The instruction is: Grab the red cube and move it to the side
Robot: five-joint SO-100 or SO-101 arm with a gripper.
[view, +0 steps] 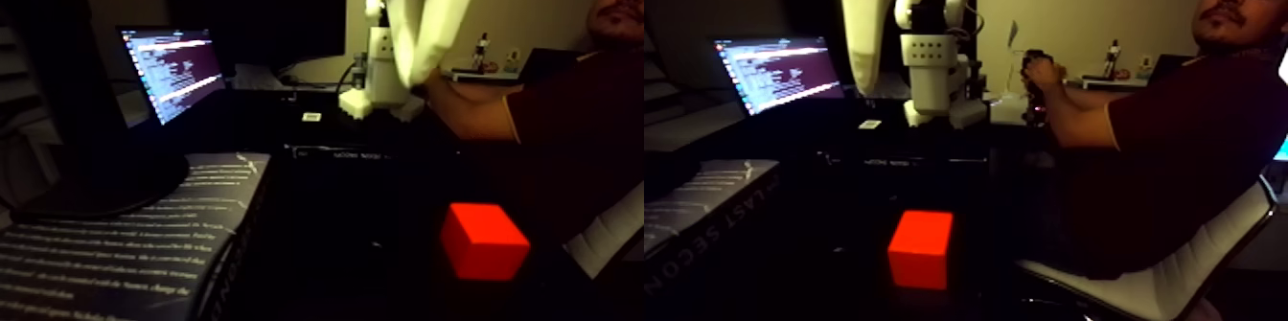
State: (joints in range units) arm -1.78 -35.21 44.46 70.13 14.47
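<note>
Nearest, red cube (484, 240) sits below the raised white gripper (422, 18).

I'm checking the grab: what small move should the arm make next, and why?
Probably lower the white gripper toward the bright red-orange cube. It hangs high above the dark table, well apart from the cube, which sits untouched below; whether it is open is unclear.

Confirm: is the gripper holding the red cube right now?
No. The red cube sits alone on the dark table, with the white gripper raised well above it.
</note>
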